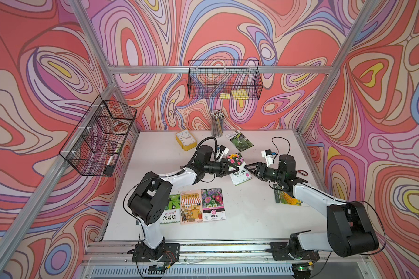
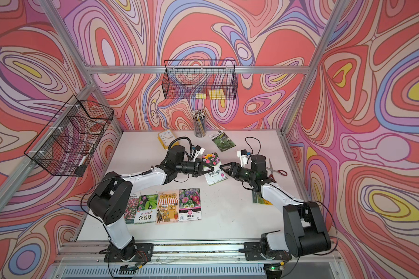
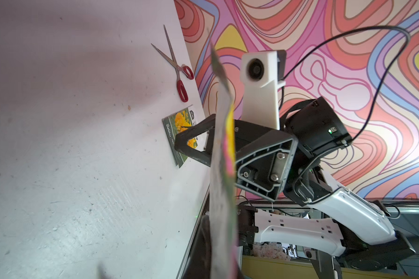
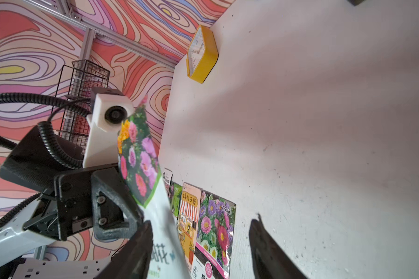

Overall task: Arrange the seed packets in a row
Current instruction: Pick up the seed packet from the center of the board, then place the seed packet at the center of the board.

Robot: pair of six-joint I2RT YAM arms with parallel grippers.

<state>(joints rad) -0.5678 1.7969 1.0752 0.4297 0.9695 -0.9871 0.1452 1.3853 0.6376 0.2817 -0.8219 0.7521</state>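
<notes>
Left claw: I saw the left claw (image 1: 229,166) pressed together on one side edge of the flower packet (image 1: 238,170), pinching it.
Right claw: the right claw (image 1: 249,169) stood spread at the same packet's opposite edge. In the right wrist view the packet's white lower part lay between its fingers (image 4: 140,248), close by one. I could not tell whether it touched.
Held packet: it was lifted off the table (image 1: 252,217), over the middle, tilted, with its flower end toward the back wall.
Row: four packets lay flat, side by side and close together, at the front left. From the left they were the pink-field packet (image 2: 131,207), the leaf packet (image 2: 145,209), the shopfront packet (image 2: 168,206) and the aster packet (image 2: 190,204).
Stray packets: the dark green packet (image 1: 240,140) lay at the back, just beside the pencil cup (image 1: 217,123). The yellow-flower packet (image 1: 284,196) lay at the right, partly under the right arm.
Other things: the clock (image 1: 185,140) sat at the back; the scissors (image 2: 277,170) lay by the right edge.
</notes>
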